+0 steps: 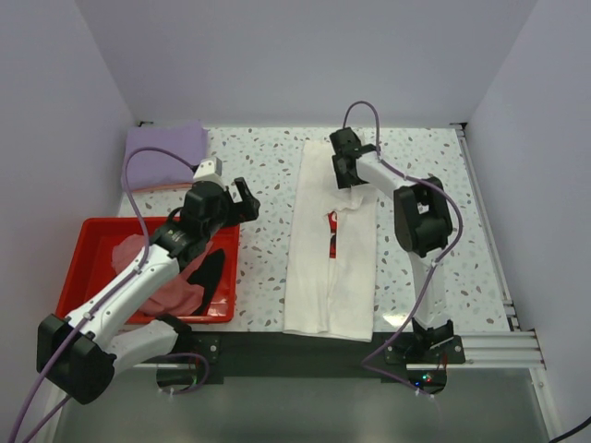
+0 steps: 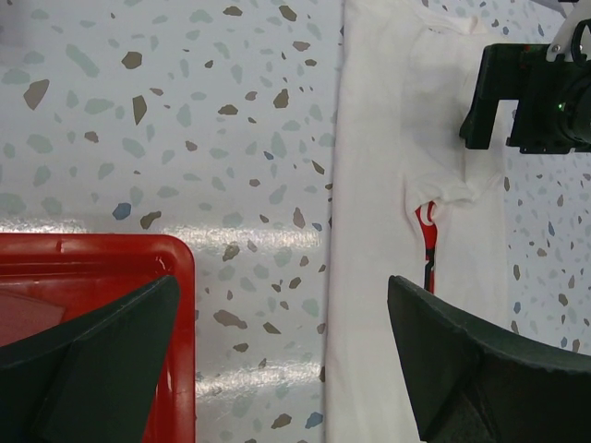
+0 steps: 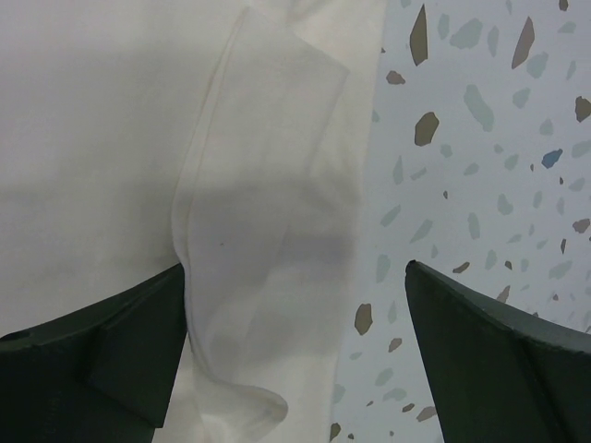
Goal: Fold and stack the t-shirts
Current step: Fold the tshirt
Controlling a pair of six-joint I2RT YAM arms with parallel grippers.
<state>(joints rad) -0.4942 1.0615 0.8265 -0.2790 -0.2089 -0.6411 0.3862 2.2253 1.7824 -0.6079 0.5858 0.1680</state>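
Top external: cream t-shirt (image 1: 319,268) folded lengthwise, red print (image 1: 332,233) partly hidden, unreadable; left fingers (image 2: 92,360), right fingers (image 3: 489,351) spread.

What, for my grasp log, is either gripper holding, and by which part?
Nothing: left gripper and right gripper are open; the right is over the white tee but grips none of it.

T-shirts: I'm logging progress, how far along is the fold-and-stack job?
Done: the lavender tee, folded at the far left corner. In hand: the cream tee, a long folded strip, the open right gripper over its far end; the left gripper open, empty. To do: the pink tee and black tee in the red tray.
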